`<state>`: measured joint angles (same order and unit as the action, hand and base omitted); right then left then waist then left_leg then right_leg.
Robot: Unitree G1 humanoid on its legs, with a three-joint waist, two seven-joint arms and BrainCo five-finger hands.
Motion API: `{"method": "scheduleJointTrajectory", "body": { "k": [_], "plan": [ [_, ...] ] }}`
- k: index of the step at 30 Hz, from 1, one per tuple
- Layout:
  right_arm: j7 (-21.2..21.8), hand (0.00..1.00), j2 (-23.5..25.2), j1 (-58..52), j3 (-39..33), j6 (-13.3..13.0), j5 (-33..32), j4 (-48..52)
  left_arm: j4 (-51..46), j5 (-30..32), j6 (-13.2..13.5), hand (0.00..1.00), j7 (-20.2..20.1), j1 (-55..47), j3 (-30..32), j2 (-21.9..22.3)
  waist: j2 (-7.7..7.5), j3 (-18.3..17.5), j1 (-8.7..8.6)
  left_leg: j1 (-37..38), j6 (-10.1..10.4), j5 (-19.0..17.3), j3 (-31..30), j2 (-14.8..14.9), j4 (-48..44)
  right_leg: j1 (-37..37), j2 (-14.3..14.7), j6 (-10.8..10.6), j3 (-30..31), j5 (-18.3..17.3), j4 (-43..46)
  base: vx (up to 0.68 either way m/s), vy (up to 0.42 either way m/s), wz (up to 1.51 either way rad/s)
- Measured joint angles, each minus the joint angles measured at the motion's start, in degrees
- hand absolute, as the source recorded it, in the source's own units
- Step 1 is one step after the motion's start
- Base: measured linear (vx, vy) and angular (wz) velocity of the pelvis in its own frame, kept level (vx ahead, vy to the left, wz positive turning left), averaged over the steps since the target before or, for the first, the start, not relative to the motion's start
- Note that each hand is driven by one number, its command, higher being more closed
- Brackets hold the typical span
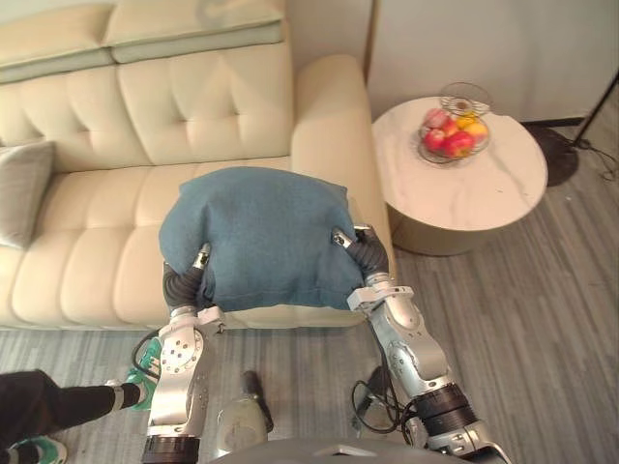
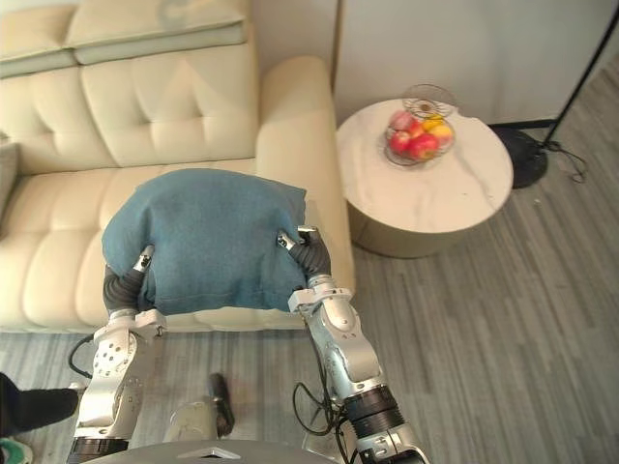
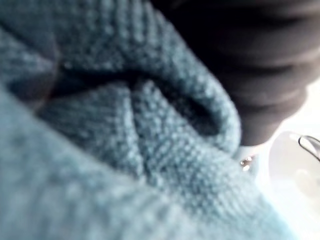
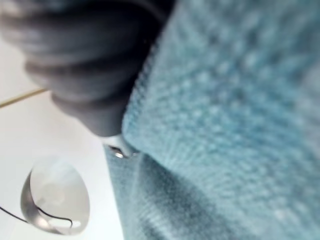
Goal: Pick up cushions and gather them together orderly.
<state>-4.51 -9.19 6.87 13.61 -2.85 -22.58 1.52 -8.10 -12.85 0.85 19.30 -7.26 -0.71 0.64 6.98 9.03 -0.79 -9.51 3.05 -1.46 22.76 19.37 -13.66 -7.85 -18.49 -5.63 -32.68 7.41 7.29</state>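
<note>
Left hand pressed into lower left edge of blue cushion, right hand into its right edge. Fingers buried in fabric on both sides, so I cannot tell if either is curled or straight. Cushion sits mid-frame between my hands, over front edge of sofa beside its right armrest. Grey cushion at far left on seat. Round table upper right, fruit basket on it. Person's leg lower left.
</note>
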Motion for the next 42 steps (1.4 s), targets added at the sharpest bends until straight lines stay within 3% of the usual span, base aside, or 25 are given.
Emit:
{"method": "scheduleJointTrajectory", "body": {
  "k": [1, 2, 4, 5, 6, 8, 9, 10, 11, 13, 15, 17, 20, 22, 23, 26, 29, 31, 34, 35, 38, 39, 40, 41, 42],
  "plan": [
    [0.0, 1.0, -0.1, 0.0, -0.5, -0.1, 0.1, -0.1, 0.1, -0.3, 0.0, 1.0, 0.0, 0.2, -0.3, 0.0, 0.37, -0.3, -0.14, 0.4, 3.7, 0.8, 1.3, 0.9, 0.1, 0.3, -0.4, -0.7, -0.5, 0.4, 0.1, -0.04, 0.483, 0.9],
    [-0.6, 1.0, 1.0, -0.8, -1.5, -0.1, 0.3, -0.5, 2.0, -0.6, 0.2, 1.0, 0.0, 2.1, -1.1, -1.1, -2.43, -0.9, -0.06, -1.3, 4.9, 0.3, 0.5, -2.8, -1.7, 1.5, -3.2, -0.4, -1.0, 1.6, -1.2, 0.0, 0.411, 0.82],
    [-0.6, 1.0, 3.0, -2.4, -1.5, -0.1, 0.4, -0.4, 3.1, -1.0, 0.4, 1.0, 0.0, 2.5, -0.9, -3.6, -4.16, -1.9, -0.07, -5.0, 3.2, -2.1, -2.6, -4.6, -6.4, 4.8, -3.4, -0.7, -3.1, 2.6, -3.3, 0.08, 0.359, 0.89],
    [-0.7, 1.0, 3.5, -2.5, -1.5, -0.1, 0.4, -0.4, 3.1, -1.1, 0.6, 1.0, 0.0, 2.5, -0.9, -4.0, -4.25, -2.0, 0.3, -6.2, 2.9, -3.4, -3.2, -4.5, -9.0, 5.1, -3.6, -0.8, -3.7, 3.5, -3.5, 0.06, 0.29, 0.65],
    [-0.8, 1.0, 4.6, -3.1, -2.1, -0.1, 0.4, -0.4, 3.2, -1.1, 0.9, 1.0, 0.0, 2.5, -0.9, -4.0, -4.24, -2.0, 1.26, -9.7, 1.5, -7.2, -3.9, -4.4, -15.9, 5.9, -4.7, -1.5, -4.2, 4.2, -3.1, -0.02, 0.377, 0.35],
    [-0.8, 1.0, 5.2, -4.2, -2.6, -0.1, 0.3, -0.8, 4.3, -1.0, 1.0, 1.0, -0.2, 2.6, -1.1, -3.9, -4.35, -2.0, 2.33, -11.8, -0.9, -10.9, -4.0, -5.7, -20.8, 5.6, -7.5, -1.4, -3.8, 5.2, -1.0, -0.06, 0.485, 0.35],
    [-0.8, 1.0, 5.5, -4.3, -2.6, -0.1, 0.3, -2.4, 5.9, -1.0, 1.0, 1.0, -0.2, 2.5, -1.2, -4.0, -4.41, -2.0, 2.25, -12.2, -3.1, -12.1, -4.0, -7.6, -21.2, 3.7, -9.5, 1.4, -1.5, 7.1, 2.0, -0.07, 0.413, 0.25],
    [-0.8, 1.0, 5.6, -4.2, -2.7, 0.0, 0.3, -3.3, 6.6, -1.0, 1.0, 1.0, -0.3, 2.5, -1.2, -4.1, -4.28, -2.0, 2.34, -12.1, -3.8, -12.1, -4.1, -8.1, -20.6, 1.4, -9.6, 4.1, 2.5, 6.2, 5.3, -0.05, 0.352, 0.2],
    [-0.8, 1.0, 5.9, -4.3, -2.8, 0.1, 0.3, -4.2, 6.8, -1.0, 1.0, 1.0, -0.3, 2.5, -1.1, -4.3, -4.47, -1.9, 2.18, -11.9, -4.3, -11.8, -4.7, -8.6, -19.3, -1.0, -8.8, 4.9, 6.6, 2.5, 10.0, -0.03, 0.217, 0.23],
    [-0.8, 1.0, 6.4, -4.8, -3.6, 0.5, 0.3, -5.5, 6.8, -1.0, 0.9, 1.0, -0.8, 2.3, -1.3, -4.3, -6.26, -1.4, 0.84, -8.9, -6.8, -9.0, -5.7, -12.6, -12.3, -3.7, -2.7, 5.0, 13.1, -11.9, 19.6, 0.02, 0.14, 0.45],
    [-0.5, 1.0, 6.3, -4.9, -3.7, 0.5, 0.3, -5.5, 6.8, -1.0, 0.9, 1.0, -1.2, 1.8, -1.3, -4.2, -6.42, -1.2, 0.18, -6.9, -7.4, -7.8, -5.7, -14.1, -9.2, -4.0, 0.4, 5.1, 13.0, -16.4, 20.0, 0.06, 0.05, 0.18],
    [-0.4, 1.0, 6.3, -5.1, -3.7, 0.5, 0.1, -5.6, 6.8, -0.7, 0.3, 1.0, -1.4, 1.7, -1.4, -4.1, -6.47, -0.4, -0.86, -4.2, -7.9, -7.5, -5.7, -15.0, -7.1, -4.3, 5.9, 4.8, 11.7, -19.3, 18.4, 0.07, 0.001, 0.06],
    [0.1, 1.0, 6.3, -5.0, -4.4, 0.5, -0.4, -6.5, 6.8, -0.5, 0.3, 1.0, -2.2, 1.9, -1.5, -4.1, -6.48, 0.0, -2.19, -2.6, -7.8, -7.5, -6.0, -15.0, -5.2, -5.5, 8.9, 5.1, 11.4, -19.0, 16.9, 0.07, -0.085, 0.06],
    [0.4, 1.0, 6.2, -4.9, -5.1, 0.5, -0.6, -6.6, 6.8, -0.4, 0.2, 1.0, -2.5, 2.7, -1.6, -4.0, -6.21, 0.1, -3.06, -1.6, -6.8, -6.0, -6.6, -15.0, -1.9, -6.7, 10.4, 5.6, 9.9, -17.0, 13.1, 0.06, -0.107, 0.08],
    [0.4, 1.0, 6.2, -4.9, -5.6, 0.4, -0.7, -6.6, 6.8, -0.4, 0.2, 1.0, -3.1, 3.4, -1.8, -4.1, -6.35, 0.0, -3.92, -1.3, -5.1, -5.0, -7.3, -15.3, -0.7, -5.2, 11.4, 7.0, 9.6, -11.5, 8.4, 0.17, -0.119, 0.24],
    [0.4, 1.0, 4.1, -5.0, -6.0, 0.4, -0.8, -6.4, 6.8, -0.2, -0.6, 1.0, -3.9, 3.6, -2.1, -2.4, -5.72, 0.2, -4.18, 1.2, -1.6, -2.8, -8.7, -14.6, 2.8, -3.4, 12.6, 8.9, 8.1, -11.8, 7.5, 0.24, -0.133, 0.05],
    [0.5, 1.0, 3.9, -8.2, -7.5, 0.4, -1.9, -3.4, 6.8, -0.2, -0.9, 1.0, -4.8, 3.1, -3.8, -1.5, -5.66, 0.1, -4.38, 2.9, -0.8, -2.8, -8.1, -14.4, 0.7, 0.9, 12.8, 8.2, 7.1, -12.9, 5.5, 0.22, -0.069, 0.19],
    [0.7, 1.0, 4.0, -11.6, -7.5, 0.4, -2.4, 0.4, 6.6, -0.5, -0.9, 1.0, -5.2, 1.8, -4.0, -1.1, -5.43, 0.2, -4.01, -1.4, 1.0, -4.0, -4.4, -11.2, -14.3, 4.3, 13.3, 8.2, 7.6, -13.0, 3.4, 0.14, -0.009, -0.13],
    [0.7, 1.0, 4.2, -14.1, -6.9, 0.4, -2.4, 3.6, 5.7, -1.0, -0.8, 1.0, -5.2, -0.7, -3.9, -0.7, -3.78, 0.2, -2.96, -4.4, 0.5, -3.2, -1.5, -5.7, -29.4, 7.9, 15.1, 8.1, 11.7, -12.9, 0.7, 0.14, 0.087, -0.82],
    [0.6, 1.0, 4.2, -15.3, -7.1, 0.5, -2.4, 5.4, 4.4, -1.6, -0.8, 1.0, -5.3, -1.6, -4.2, -0.2, -3.46, 0.2, -2.32, -5.8, -0.2, -6.8, -1.2, -4.2, -31.0, 8.3, 15.1, 8.0, 14.2, -12.9, 0.2, 0.09, 0.109, -0.7],
    [0.4, 1.0, 4.2, -15.8, -7.5, 0.4, -2.4, 6.9, 4.0, -1.7, -0.8, 1.0, -5.4, -1.8, -4.6, 0.7, -3.74, 0.3, -2.56, -5.8, -0.8, -10.2, -2.9, -3.5, -22.0, 8.2, 13.9, 7.4, 19.2, -12.6, -0.2, 0.13, 0.211, -0.89],
    [0.3, 1.0, 4.2, -15.8, -7.5, 0.3, -2.4, 7.0, 4.0, -1.7, -0.8, 1.0, -5.7, -1.9, -4.6, 0.7, -4.2, 0.4, -2.49, -5.1, -0.6, -10.0, -7.1, -5.1, -14.5, 7.9, 12.8, 5.7, 22.3, -12.6, -0.1, 0.12, 0.362, -1.16],
    [0.3, 1.0, 4.0, -15.9, -7.4, 0.0, -2.4, 6.7, 3.9, -1.6, -0.8, 1.0, -5.7, -2.5, -4.5, 1.0, -3.9, 0.1, -1.85, -3.1, 1.9, -8.2, -14.5, -7.2, -4.7, 6.8, 12.5, 4.3, 26.0, -13.0, 0.3, 0.11, 0.413, -1.35],
    [0.4, 1.0, 3.8, -15.9, -7.2, -0.1, -2.4, 6.6, 3.4, -1.6, -0.8, 1.0, -5.7, -3.2, -4.5, 1.2, -3.25, -0.2, -1.17, -2.0, 2.4, -6.9, -17.2, -7.3, -1.5, 5.9, 12.9, 3.4, 27.7, -13.3, 0.7, 0.1, 0.429, -1.53],
    [0.4, 1.0, 3.4, -15.9, -7.0, 0.0, -2.4, 6.4, 2.7, -1.6, -0.7, 1.0, -5.7, -4.5, -4.6, 1.8, -1.23, -0.7, -0.88, -1.2, 4.5, -1.5, -19.9, -6.8, 0.7, 5.4, 14.3, 1.3, 30.1, -13.6, 1.0, 0.16, 0.438, -1.23]
  ]
}}
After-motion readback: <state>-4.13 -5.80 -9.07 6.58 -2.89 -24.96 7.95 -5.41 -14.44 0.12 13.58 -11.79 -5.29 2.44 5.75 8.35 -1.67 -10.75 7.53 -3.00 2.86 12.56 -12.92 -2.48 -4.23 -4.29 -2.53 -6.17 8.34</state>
